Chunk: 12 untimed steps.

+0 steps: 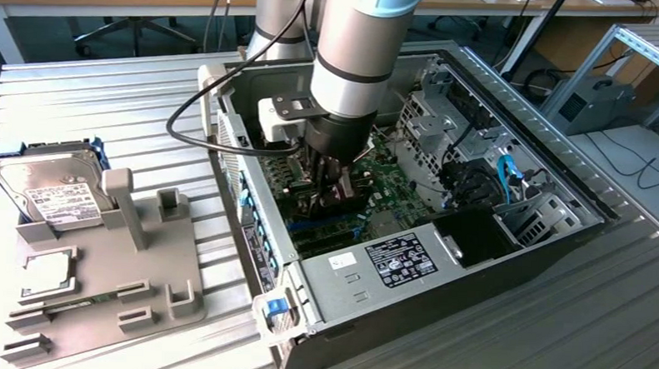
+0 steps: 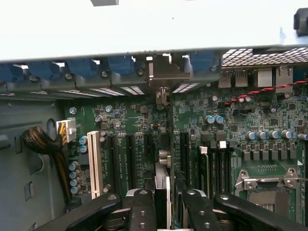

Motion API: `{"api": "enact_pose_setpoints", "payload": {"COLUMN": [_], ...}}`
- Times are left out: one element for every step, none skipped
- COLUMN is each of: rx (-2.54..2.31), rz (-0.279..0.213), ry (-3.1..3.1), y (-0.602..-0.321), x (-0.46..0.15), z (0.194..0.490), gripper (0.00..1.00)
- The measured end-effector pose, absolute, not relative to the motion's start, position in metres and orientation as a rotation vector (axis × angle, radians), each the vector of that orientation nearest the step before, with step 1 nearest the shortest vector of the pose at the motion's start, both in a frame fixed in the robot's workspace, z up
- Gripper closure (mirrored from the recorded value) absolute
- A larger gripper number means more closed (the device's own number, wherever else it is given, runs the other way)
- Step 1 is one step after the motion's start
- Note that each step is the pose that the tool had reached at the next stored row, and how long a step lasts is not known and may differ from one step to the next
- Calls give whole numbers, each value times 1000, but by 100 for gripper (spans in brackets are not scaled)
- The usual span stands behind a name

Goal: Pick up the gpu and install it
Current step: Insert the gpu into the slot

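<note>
While lowered into the open computer case (image 1: 550,236), jaws clamped on the gpu (image 2: 162,185), held edge-on just above the motherboard (image 2: 231,130). Card's bracket end near the case's rear slot openings (image 2: 166,72). Hard drive (image 1: 46,185) on the tabletop (image 1: 111,92), well apart.

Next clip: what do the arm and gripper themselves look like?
The arm is a thick silver-grey tube with a light blue ring near the top and a black band lower down. A white block sits at the wrist, with a black cable looping off it. The gripper is black, with bolted linkage fingers.
</note>
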<state>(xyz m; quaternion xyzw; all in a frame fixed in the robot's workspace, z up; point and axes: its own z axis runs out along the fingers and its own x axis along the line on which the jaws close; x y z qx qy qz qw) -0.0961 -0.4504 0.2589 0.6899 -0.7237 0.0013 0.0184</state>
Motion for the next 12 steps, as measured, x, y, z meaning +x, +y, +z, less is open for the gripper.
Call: {"api": "enact_pose_setpoints", "payload": {"rx": [2142,2142,2142,2142,2141,2142,2142,2142,2142,2142,2142,2142], "rz": [4,4,4,4,4,4,4,3,3,3,3,3], "ry": [-2247,-2247,-2247,-2246,-2246,-2246,-2246,-2247,-2247,-2247,-2247,-2247], "y": [-450,-451,-451,-451,-451,-451,-451,-451,-450,-450,-451,-450], "x": [-96,-96,-96,-96,-96,-96,-96,-96,-96,-96,-96,-96], "z": [258,258,257,256,256,255,254,254,254,254,254,254], "gripper": [73,73,73,73,73,73,73,73,73,73,73,73]}}
